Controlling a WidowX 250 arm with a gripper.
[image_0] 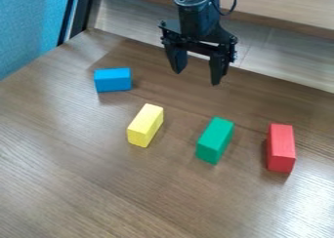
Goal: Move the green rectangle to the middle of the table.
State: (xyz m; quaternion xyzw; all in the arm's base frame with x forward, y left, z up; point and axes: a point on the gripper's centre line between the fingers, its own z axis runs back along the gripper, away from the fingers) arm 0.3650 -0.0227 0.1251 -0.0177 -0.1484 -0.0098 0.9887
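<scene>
Basically 0 done, I'd say: pincer [197, 77] spread & empty, approx 12 o'clock of green rectangle [215, 140], on table [78, 183] btwn yellow block [145, 125] (9ish) & red block [281, 148] (3ish). Grasp, shift, release TBD.

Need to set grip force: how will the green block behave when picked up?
The green block looks rigid, edges straight, so it probably won't sag. Its flat faces should stop it rolling; being oblong, it may swivel if gripped off-centre.

On the table [78, 183], the task block [215, 140] lies between a left block [145, 125] and right block [281, 147], a far-left block [113, 80] behind.
</scene>
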